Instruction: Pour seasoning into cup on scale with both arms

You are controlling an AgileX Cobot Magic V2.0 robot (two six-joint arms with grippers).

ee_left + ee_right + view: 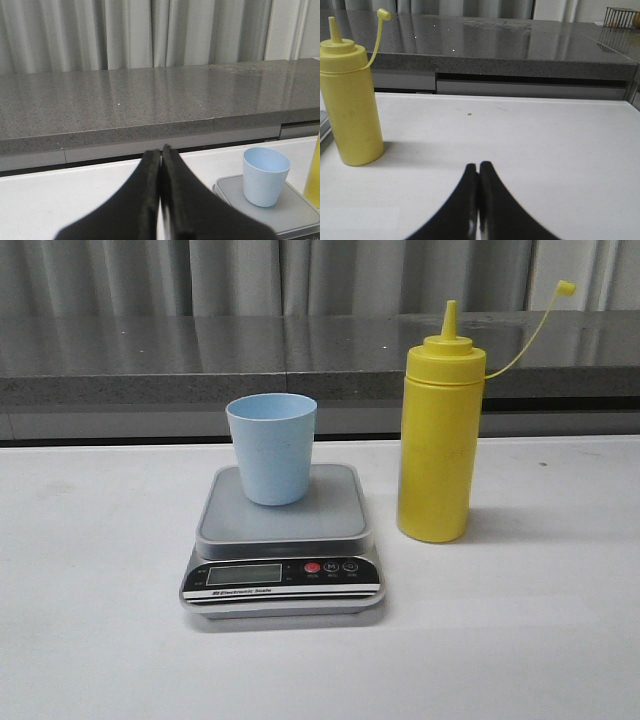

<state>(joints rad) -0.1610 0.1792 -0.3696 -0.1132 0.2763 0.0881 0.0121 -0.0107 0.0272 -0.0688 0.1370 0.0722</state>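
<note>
Waiting with both hands pressed together, nothing gripped.

My right hand (479,172) is nearer the seasoning (438,430), which stands upright on the tabletop (520,620) just right of the scale (282,540), uncapped, with clear room around it. My left hand (161,160) faces the cup (271,447) sitting on the platform.

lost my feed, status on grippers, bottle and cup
Left gripper shut, empty. Right gripper shut, empty. Cup upright on scale; bottle beside it, uncapped. Nothing in the way.
</note>
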